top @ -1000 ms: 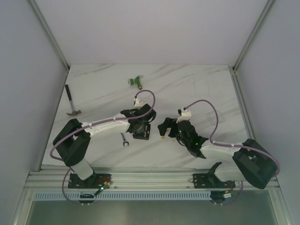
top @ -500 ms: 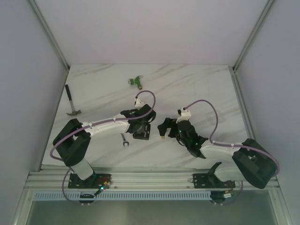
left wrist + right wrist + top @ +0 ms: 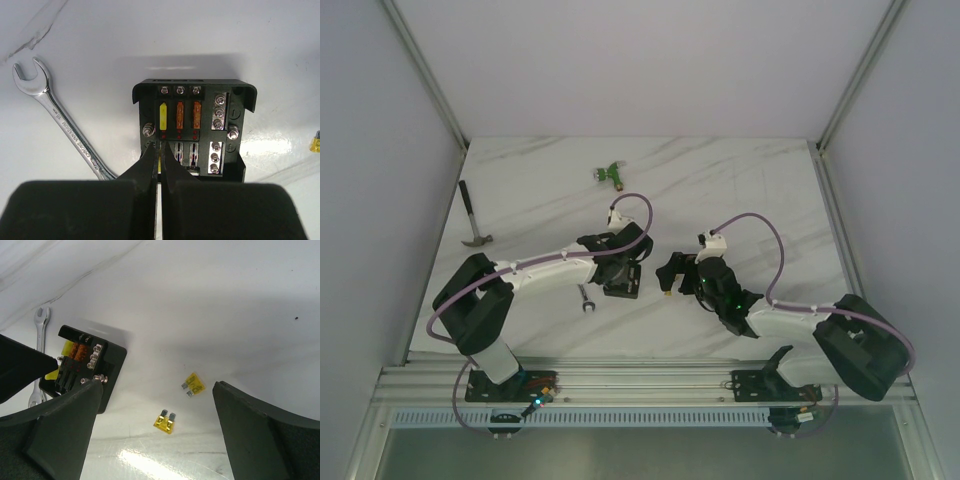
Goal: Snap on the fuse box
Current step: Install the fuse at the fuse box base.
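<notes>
Remaining unchanged: left hand (image 3: 160,150) pinched over fuse box (image 3: 200,125), right hand (image 3: 157,387) spread.

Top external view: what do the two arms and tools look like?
The left arm and right arm have white links with black joints. A purple cable loops along each. A green light glows on the right wrist. The left tool and right tool have black wedge fingers.
</notes>
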Controlling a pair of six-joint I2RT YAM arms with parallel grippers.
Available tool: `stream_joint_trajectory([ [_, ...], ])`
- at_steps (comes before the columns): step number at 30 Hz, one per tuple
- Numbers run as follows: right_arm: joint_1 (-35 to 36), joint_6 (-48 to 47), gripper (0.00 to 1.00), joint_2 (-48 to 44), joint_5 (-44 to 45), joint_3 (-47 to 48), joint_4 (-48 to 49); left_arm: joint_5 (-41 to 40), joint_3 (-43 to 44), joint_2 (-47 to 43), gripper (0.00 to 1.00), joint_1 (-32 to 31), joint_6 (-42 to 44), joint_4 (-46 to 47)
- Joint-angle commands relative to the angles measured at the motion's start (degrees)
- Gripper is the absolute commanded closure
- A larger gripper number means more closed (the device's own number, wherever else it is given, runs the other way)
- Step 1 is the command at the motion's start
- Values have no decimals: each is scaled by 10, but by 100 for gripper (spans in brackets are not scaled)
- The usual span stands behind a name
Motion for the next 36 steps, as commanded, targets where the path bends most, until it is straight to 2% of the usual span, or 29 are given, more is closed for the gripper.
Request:
stream_joint_trajectory([
  [1, 2, -5, 0, 7, 4, 7, 18, 1, -4, 2, 100, -1, 22, -10],
  [29, 2, -6, 0, 10, -3, 11, 17, 20, -45, -8, 100, -1, 13, 21],
  [36, 2, -5, 0, 11, -5, 12, 19, 29, -51, -43, 91, -2, 7, 21],
])
